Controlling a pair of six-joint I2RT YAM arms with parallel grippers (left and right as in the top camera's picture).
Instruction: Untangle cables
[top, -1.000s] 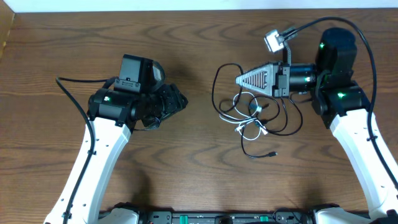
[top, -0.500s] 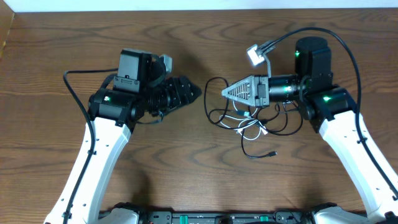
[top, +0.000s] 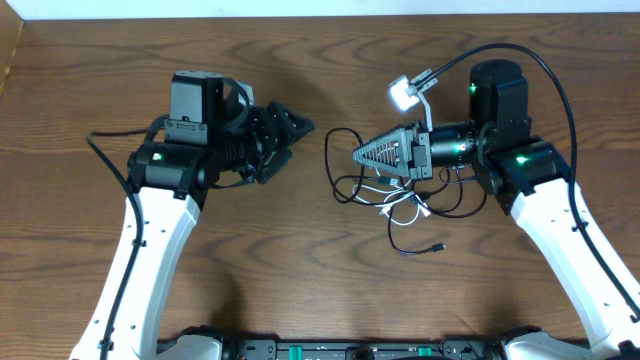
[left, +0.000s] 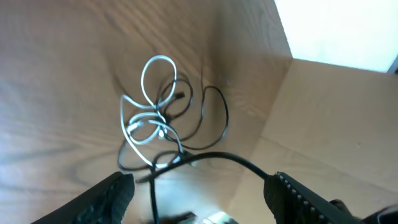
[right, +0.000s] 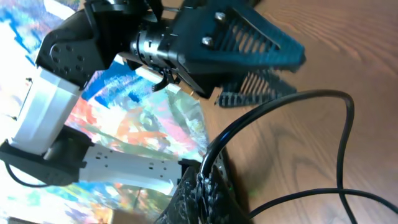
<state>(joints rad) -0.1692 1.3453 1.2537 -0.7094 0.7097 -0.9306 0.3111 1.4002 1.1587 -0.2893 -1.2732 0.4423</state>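
The cables (top: 400, 195) lie as a loose tangle on the wooden table, right of centre: two thin black cords and one white cord (top: 408, 206). My right gripper (top: 362, 155) points left and is shut on a black cable, whose loop (top: 330, 160) bulges out to its left. In the right wrist view this black cable (right: 280, 102) rises out of the shut right gripper (right: 202, 180) and arcs to the right. My left gripper (top: 290, 132) is open and faces the right one across a small gap. In the left wrist view the white loops (left: 152, 118) and a black cord (left: 214, 155) lie ahead of the open left gripper (left: 199, 199).
A black plug end (top: 437, 247) trails toward the table's near side below the tangle. A thick black arm wire (top: 560, 80) curves over the right arm. A small camera head (top: 404, 93) sticks up behind the right gripper. The table's far edge (top: 320, 15) borders a white wall.
My right gripper has carried the black cable leftward, away from the tangle. My left gripper has swung right and slightly up toward it, with its jaws a little wider.
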